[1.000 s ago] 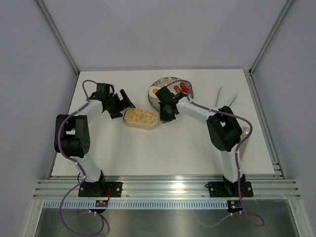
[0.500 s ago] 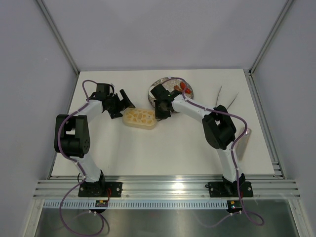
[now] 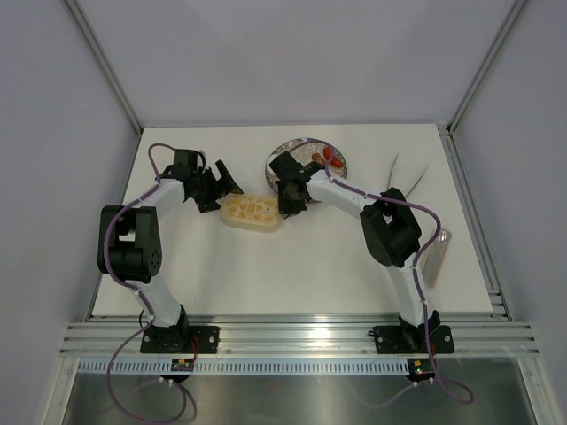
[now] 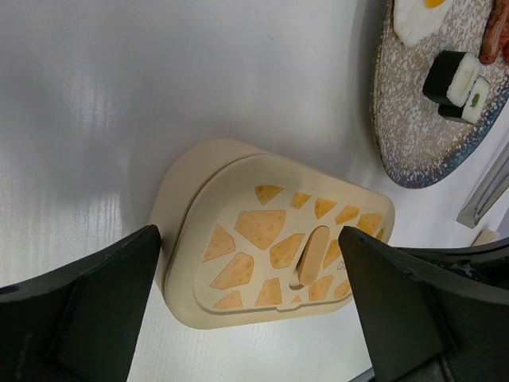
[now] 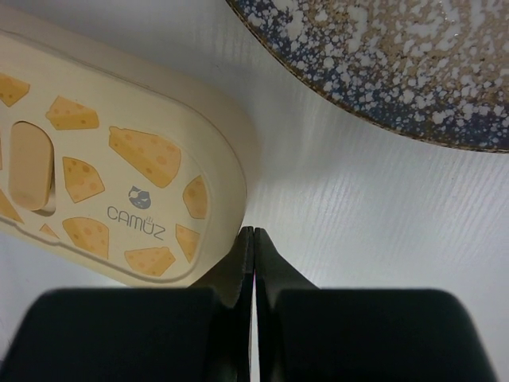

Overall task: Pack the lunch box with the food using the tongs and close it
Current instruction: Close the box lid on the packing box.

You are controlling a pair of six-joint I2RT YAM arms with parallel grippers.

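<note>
- Lunch box [image 3: 252,212] lidded, mid-table; bare table [image 3: 292,274] at its 6 o'clock.
- Left gripper [image 3: 220,190] spread wide, empty, at box's 9 o'clock end.
- Right gripper [image 5: 253,239] pinched closed, empty, tips against box's 3 o'clock edge.
- Plate [image 3: 297,149] near, 1 o'clock; tongs [image 3: 410,181] well apart, 3 o'clock.

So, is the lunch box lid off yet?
No, the cheese-print lid sits on top of the lunch box, covering it.

Left arm [image 3: 168,188] and right arm [image 3: 350,197]: white tubular links, bulky black joint housings; a thin purple cable [image 3: 107,248] loops along each; black base plates [image 3: 173,339]; matte black wedge-shaped pincer fingers [image 4: 95,310].
</note>
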